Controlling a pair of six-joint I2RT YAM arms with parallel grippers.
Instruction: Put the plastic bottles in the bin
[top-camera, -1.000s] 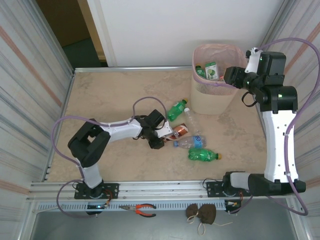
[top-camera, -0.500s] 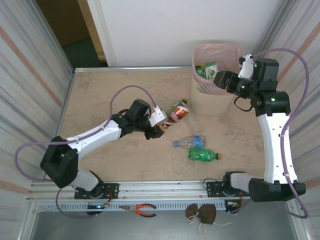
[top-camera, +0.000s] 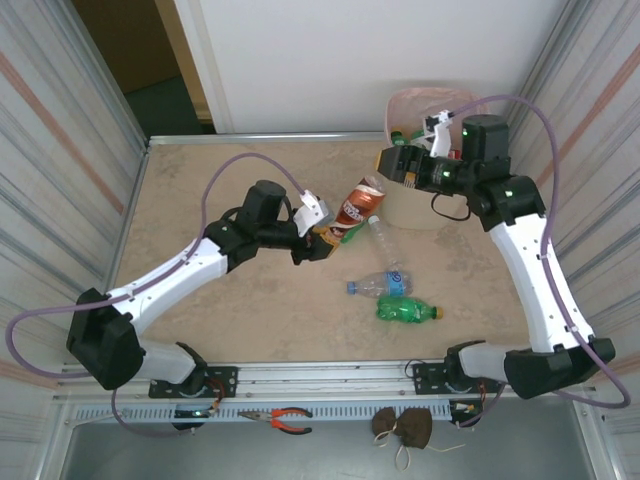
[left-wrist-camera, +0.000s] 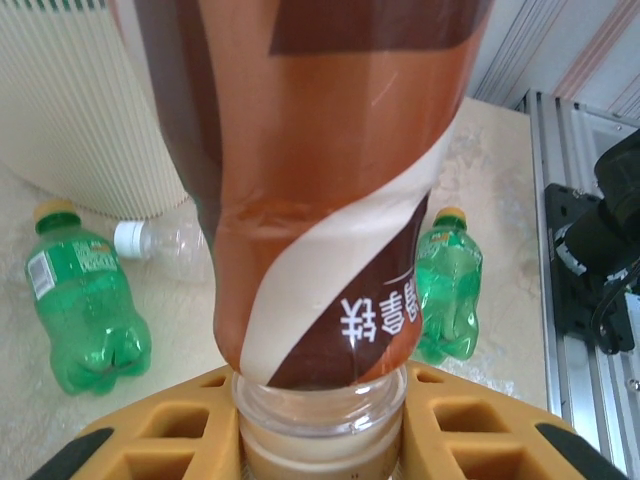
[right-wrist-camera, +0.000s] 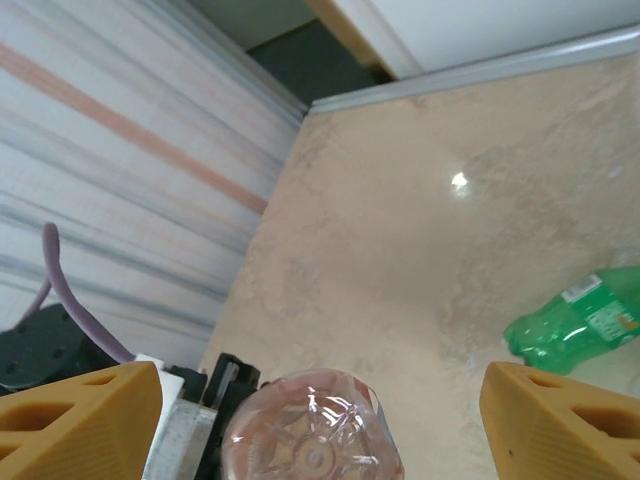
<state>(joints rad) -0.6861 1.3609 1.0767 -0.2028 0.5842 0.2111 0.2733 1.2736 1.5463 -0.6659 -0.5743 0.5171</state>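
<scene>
My left gripper (top-camera: 322, 237) (left-wrist-camera: 320, 425) is shut on the neck end of a brown-labelled plastic bottle (top-camera: 355, 208) (left-wrist-camera: 320, 190), which it holds in the air just left of the beige bin (top-camera: 420, 208) (left-wrist-camera: 90, 110). The bottle's clear base (right-wrist-camera: 315, 435) points at my right gripper (top-camera: 385, 168) (right-wrist-camera: 320, 430), which hangs open in front of the bin's rim, with its yellow fingers (right-wrist-camera: 80, 415) wide apart on either side of that base. On the table lie a clear bottle (top-camera: 378, 236), a blue-labelled clear bottle (top-camera: 381, 285) and a green bottle (top-camera: 408, 311) (left-wrist-camera: 446, 292). Another green bottle (left-wrist-camera: 86, 300) (right-wrist-camera: 580, 322) lies near the bin.
The right arm (top-camera: 510, 215) crosses over the pink-lined bin mouth (top-camera: 420, 100), where a green bottle (top-camera: 398, 134) shows inside. Striped walls close in both sides. Pliers (top-camera: 290, 418) and a brown pouch (top-camera: 404, 428) lie below the table's front rail.
My left arm has lifted the brown-labelled bottle off the table and carried it up and right toward the bin. My right gripper has swung left across the bin to face it.
</scene>
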